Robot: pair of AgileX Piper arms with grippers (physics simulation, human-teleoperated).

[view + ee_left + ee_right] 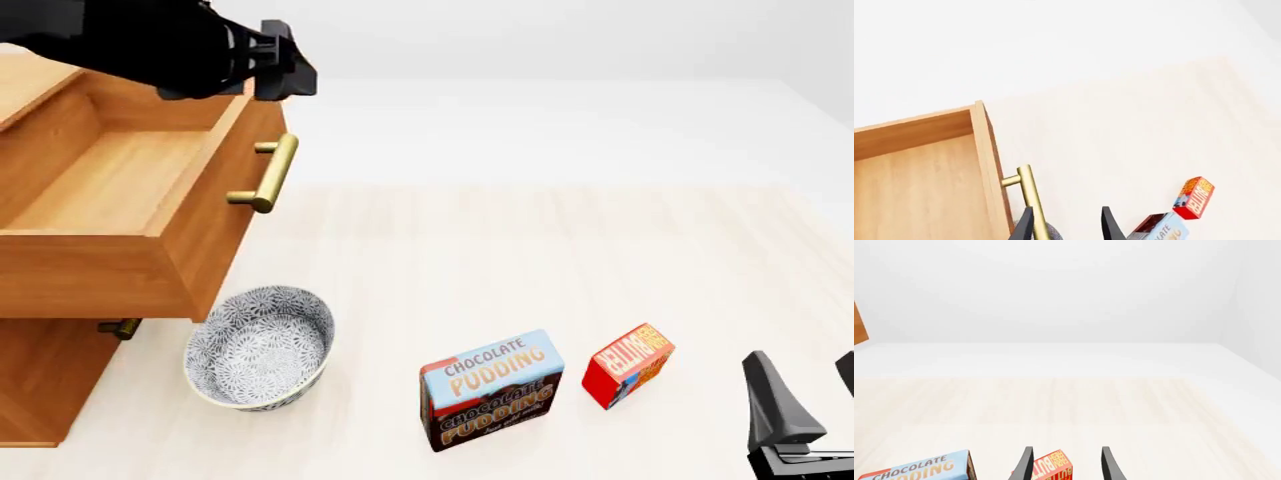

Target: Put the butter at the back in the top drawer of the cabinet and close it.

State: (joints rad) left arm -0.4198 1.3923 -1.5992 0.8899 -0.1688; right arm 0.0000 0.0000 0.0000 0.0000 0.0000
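Observation:
The butter (627, 363) is a small red box standing on the table right of the pudding box; it also shows as the butter (1051, 467) and the butter (1194, 197). The cabinet (40, 370) stands at the left with its top drawer (120, 180) pulled out and empty, brass handle (267, 172) facing right. My left gripper (296, 72) hovers open above the drawer's front, its fingers (1111, 227) close to the handle (1031, 195) and holding nothing. My right gripper (811, 390) is open, low at the front right, apart from the butter, with fingers (1024, 465) to the right of it.
A blue-and-brown Chocolate Pudding box (491, 390) stands left of the butter. A patterned grey bowl (260, 345) sits beside the cabinet, under the open drawer's corner. A lower drawer handle (120, 328) peeks out below. Pale wooden tabletop (534, 250) stretches behind the boxes.

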